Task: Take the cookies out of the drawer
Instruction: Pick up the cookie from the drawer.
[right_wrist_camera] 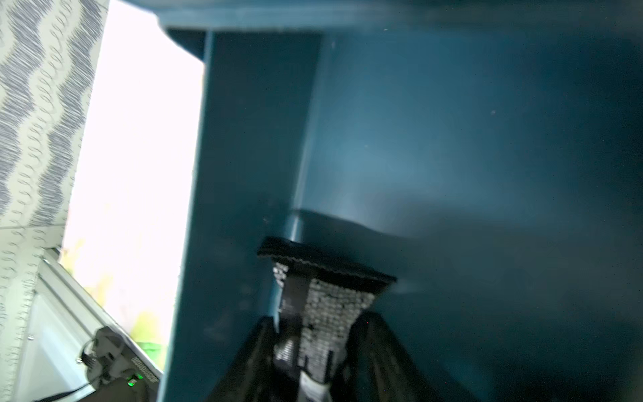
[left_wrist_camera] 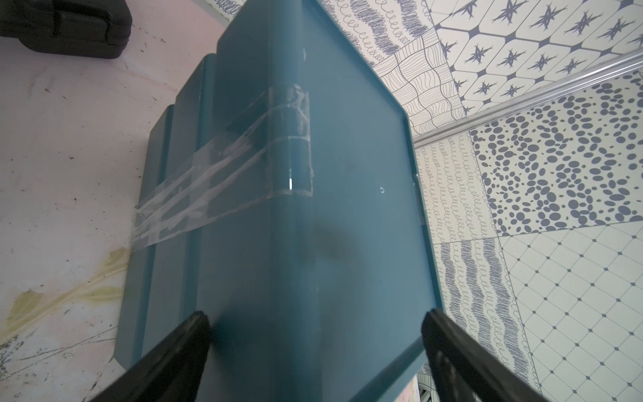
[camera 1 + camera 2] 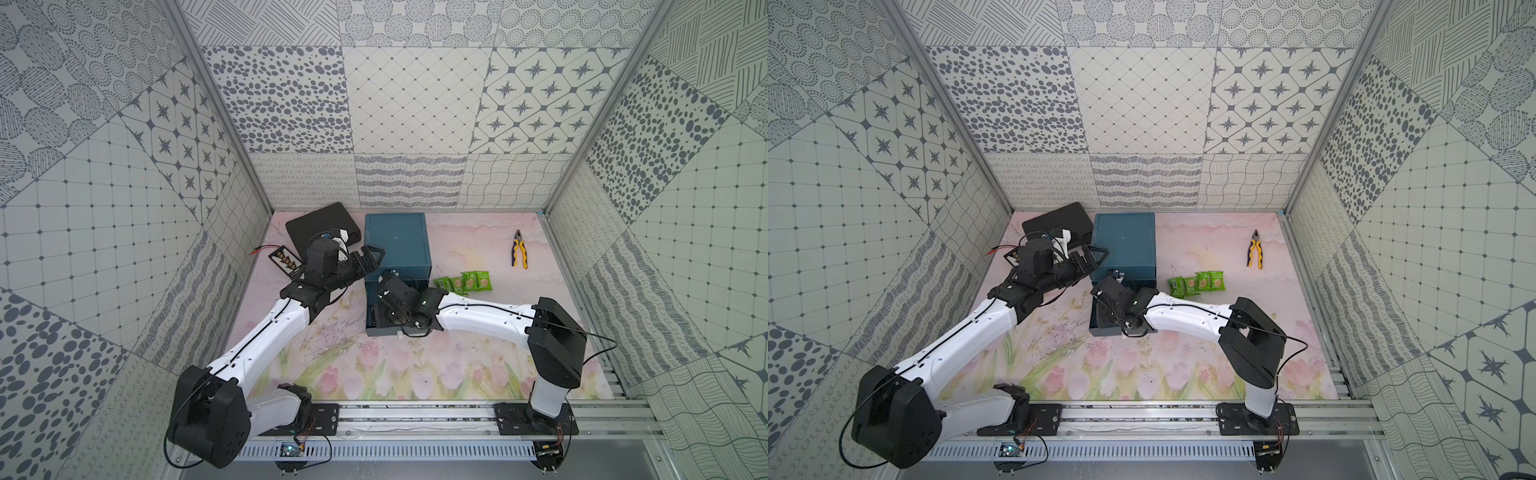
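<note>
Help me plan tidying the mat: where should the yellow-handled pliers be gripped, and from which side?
Grip the pliers across both handles just behind the pivot, coming straight down from above. They lie flat on the mat, apart from everything else, with the head pointing away from the robot. The handles sit closest together near the pivot, so a single pinch there should catch both.

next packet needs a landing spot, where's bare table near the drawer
Bare: the strip between the green packets and the pliers, and the wide front stretch between the drawer and the rail. Crowded: left of the cabinet, by the black case, bit tray and left arm.
</note>
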